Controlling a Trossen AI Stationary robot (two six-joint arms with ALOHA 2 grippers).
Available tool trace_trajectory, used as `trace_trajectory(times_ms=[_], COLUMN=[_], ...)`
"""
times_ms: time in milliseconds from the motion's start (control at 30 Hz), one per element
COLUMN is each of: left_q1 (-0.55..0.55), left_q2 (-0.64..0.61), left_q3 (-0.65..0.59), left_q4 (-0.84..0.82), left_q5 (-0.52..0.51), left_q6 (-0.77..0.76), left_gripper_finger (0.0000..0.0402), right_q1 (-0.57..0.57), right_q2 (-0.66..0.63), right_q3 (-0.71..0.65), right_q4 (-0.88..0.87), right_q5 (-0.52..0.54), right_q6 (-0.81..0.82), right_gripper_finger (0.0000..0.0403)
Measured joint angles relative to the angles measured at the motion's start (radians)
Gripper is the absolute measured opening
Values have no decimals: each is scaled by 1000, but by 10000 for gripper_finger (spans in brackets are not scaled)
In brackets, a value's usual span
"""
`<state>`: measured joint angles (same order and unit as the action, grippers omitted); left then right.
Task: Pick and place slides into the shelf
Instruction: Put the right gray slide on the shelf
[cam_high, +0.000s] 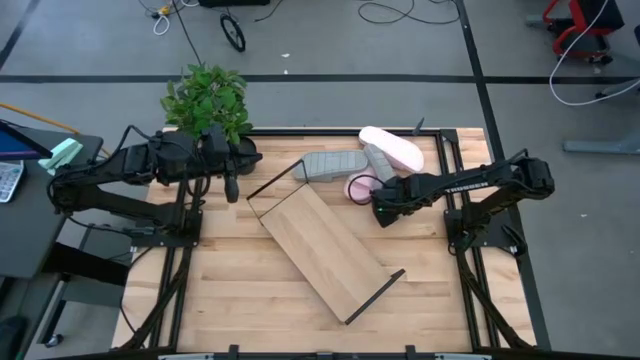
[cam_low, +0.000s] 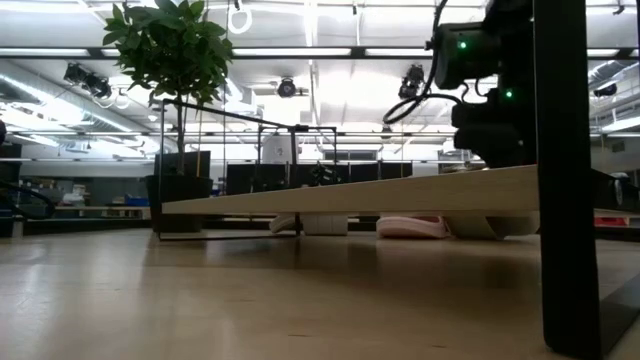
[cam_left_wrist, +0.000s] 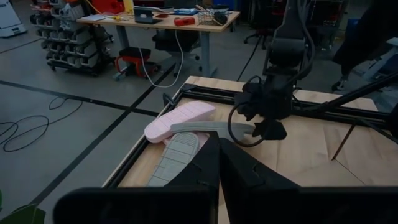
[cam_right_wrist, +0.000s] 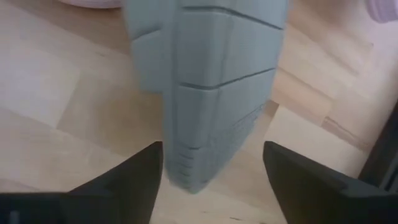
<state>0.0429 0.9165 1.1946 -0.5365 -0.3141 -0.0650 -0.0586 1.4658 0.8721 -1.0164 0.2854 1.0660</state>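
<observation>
**Inspector A:** Where are the slides?

**Inspector B:** All four lie in a cluster at the table's far right corner, none on the shelf (cam_high: 325, 250). One grey slide (cam_high: 333, 165) lies just beyond the shelf's far end. A second grey slide (cam_high: 381, 162) lies sole up and tilted, overlapping a light pink slide (cam_high: 391, 147) at the far edge. The other pink slide (cam_high: 358, 187) shows only in part, beside the right arm.

**Inspector A:** And the shelf?

**Inspector B:** It sits diagonally across the middle of the wooden table (cam_high: 240, 300), black frame ends at both short sides. The board is bare.

**Inspector A:** Right gripper?

**Inspector B:** The right gripper (cam_high: 384, 213) is low at the near side of the cluster, fingers (cam_right_wrist: 134, 180) spread wide with the ridged sole of a grey slide (cam_right_wrist: 211, 81) between and ahead of them. Nothing is pinched.

**Inspector A:** Left gripper?

**Inspector B:** The left gripper (cam_high: 231, 189) is at the table's far left, beside a potted plant (cam_high: 207, 100), well apart from the slides. Its fingers (cam_left_wrist: 205, 168) are pressed together, holding nothing.
</observation>
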Motion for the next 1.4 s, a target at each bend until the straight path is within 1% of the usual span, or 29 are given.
trace_trajectory(times_ms=[100, 167, 233, 333, 367, 467, 567, 733, 800, 967, 1067, 1133, 1267, 1400], left_q1=[0, 0, 0, 0, 0, 0, 0, 0, 0, 0, 0, 0, 0, 0], left_q2=[0, 0, 0, 0, 0, 0, 0, 0, 0, 0, 0, 0, 0, 0], left_q3=[0, 0, 0, 0, 0, 0, 0, 0, 0, 0, 0, 0, 0, 0], left_q4=[0, 0, 0, 0, 0, 0, 0, -2, -2, -1, -1, -1, -2, -8], left_q5=[0, 0, 0, 0, 0, 0, 0, 0, 0, 0, 0, 0, 0, 0], left_q6=[0, 0, 0, 0, 0, 0, -1, -1, 1, 25, 25, 25, 25, 25], left_gripper_finger=[11, 14, 18, 22, 22, 19, 12, 9, 13, 24, 22, 18, 10, 10], right_q1=[-13, -24, -35, -44, -45, -32, 3, 60, 61, 30, 10, -1, -34, -72], right_q2=[0, 0, 0, 0, 0, 0, -12, -88, -130, -232, -280, -306, -321, -283], right_q3=[-11, -16, -18, -14, -10, 39, 130, 325, 387, 500, 540, 561, 606, 654], right_q4=[2, 1, 0, -14, -17, -54, -173, -357, -402, -462, -499, -513, -489, -470], right_q5=[0, 3, 2, -8, -20, -71, -110, -116, -169, -334, -360, -383, -487, -580], right_q6=[7, 7, 3, -39, -63, -126, -201, -325, -373, -420, -412, -439, -545, -672], right_gripper_finger=[231, 193, 147, 58, 37, 34, 34, 34, 34, 34, 34, 34, 33, 33])
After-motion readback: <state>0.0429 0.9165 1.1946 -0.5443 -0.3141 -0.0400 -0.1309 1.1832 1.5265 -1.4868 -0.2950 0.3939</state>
